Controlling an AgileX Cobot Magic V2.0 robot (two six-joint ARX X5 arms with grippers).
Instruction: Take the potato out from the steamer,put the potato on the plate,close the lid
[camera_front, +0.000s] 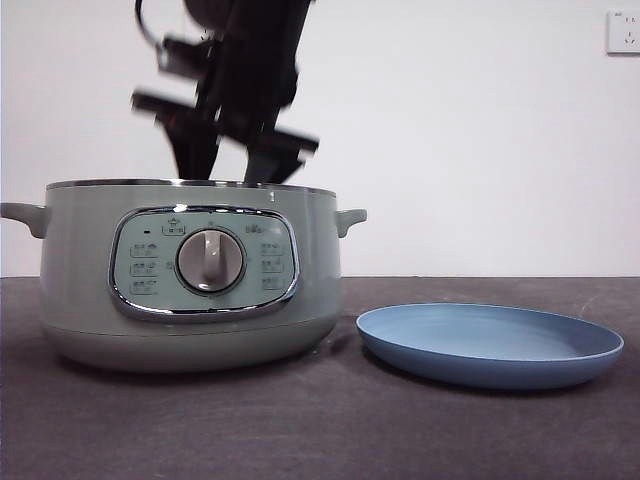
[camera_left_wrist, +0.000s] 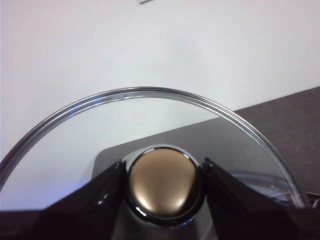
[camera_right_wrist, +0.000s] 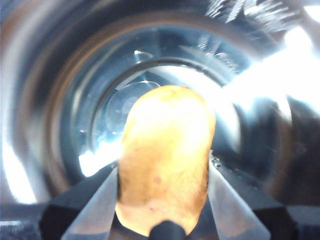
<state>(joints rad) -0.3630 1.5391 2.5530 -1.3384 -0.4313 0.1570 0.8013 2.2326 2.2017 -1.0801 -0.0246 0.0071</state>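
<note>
While the right tool (camera_right_wrist: 162, 200) reaches down into the open steamer (camera_front: 190, 275), its jaws are clamped on the potato (camera_right_wrist: 165, 160) inside the pot. Away from the pot, the left tool (camera_left_wrist: 164, 185) grips the lid (camera_left_wrist: 150, 125) by its knob. Beside the steamer, the plate (camera_front: 490, 345) sits on the table (camera_front: 300, 430).

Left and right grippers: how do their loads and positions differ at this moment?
The left gripper is shut on the lid's knob, held out of the front view. The right gripper is shut on the potato, down inside the steamer. Both have a firm hold.
</note>
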